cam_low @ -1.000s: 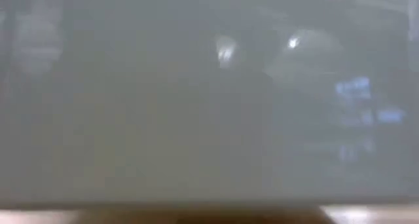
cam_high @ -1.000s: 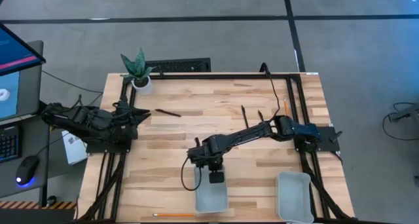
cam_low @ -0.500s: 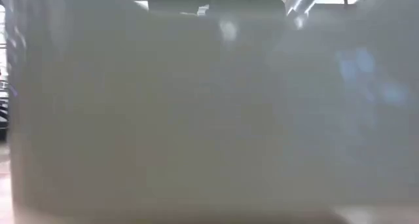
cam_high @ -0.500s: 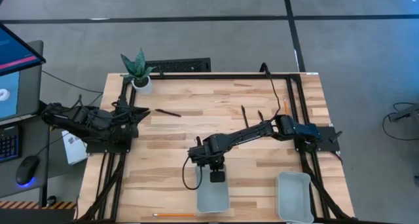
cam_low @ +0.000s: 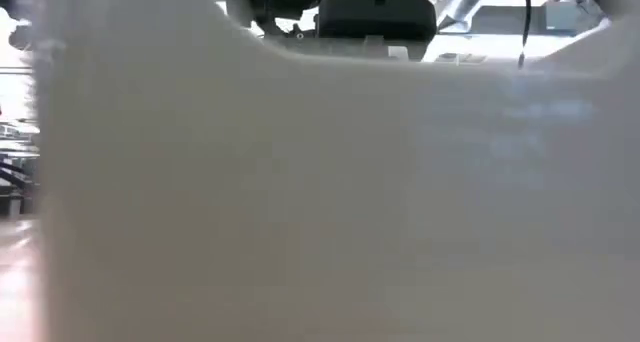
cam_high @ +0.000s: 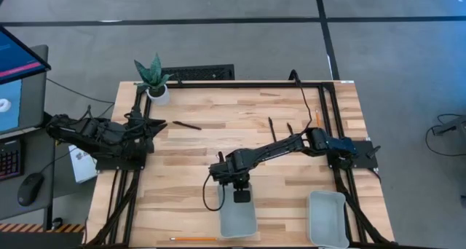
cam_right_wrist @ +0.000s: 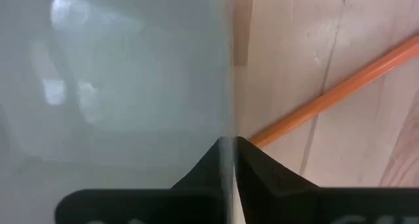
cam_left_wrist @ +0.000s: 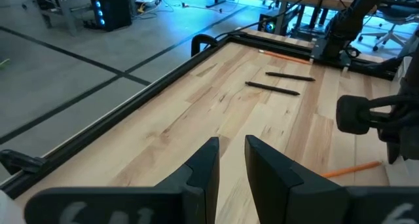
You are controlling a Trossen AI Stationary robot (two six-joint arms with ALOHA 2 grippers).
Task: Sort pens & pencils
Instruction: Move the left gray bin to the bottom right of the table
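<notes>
My right gripper (cam_high: 240, 195) (cam_right_wrist: 229, 142) is over the far end of a grey tray (cam_high: 237, 220) near the table's near edge, shut on it. The tray's wall (cam_low: 320, 182) fills the low view, with the gripper (cam_low: 375, 17) above it. Three black pens (cam_high: 187, 125) (cam_high: 271, 124) (cam_high: 289, 127) lie flat on the far half of the table. One orange pencil (cam_high: 317, 119) lies near the right rail; another (cam_high: 193, 239) (cam_right_wrist: 340, 83) lies by the near edge, left of the tray. My left gripper (cam_high: 156, 127) (cam_left_wrist: 232, 160) waits at the left edge, slightly open. My right gripper has the grey tray by its thin rim (cam_right_wrist: 228, 116) near the tray's far end. One finger (cam_right_wrist: 206, 165) is inside the tray and the other outside. The fingers come from above, pointing down. Whether the tray's bottom is on the table I cannot tell.
A second grey tray (cam_high: 326, 217) sits at the near right corner. A potted plant (cam_high: 154, 78) stands at the far left corner. Black rails (cam_high: 233, 84) run along the table's far, left and right sides. Bare wood lies between the left arm and the tray.
In the low view the tray's wall has shifted: its upper rim and left end now show, with the right gripper above. In the high view the tray and both arms stand almost as before.
</notes>
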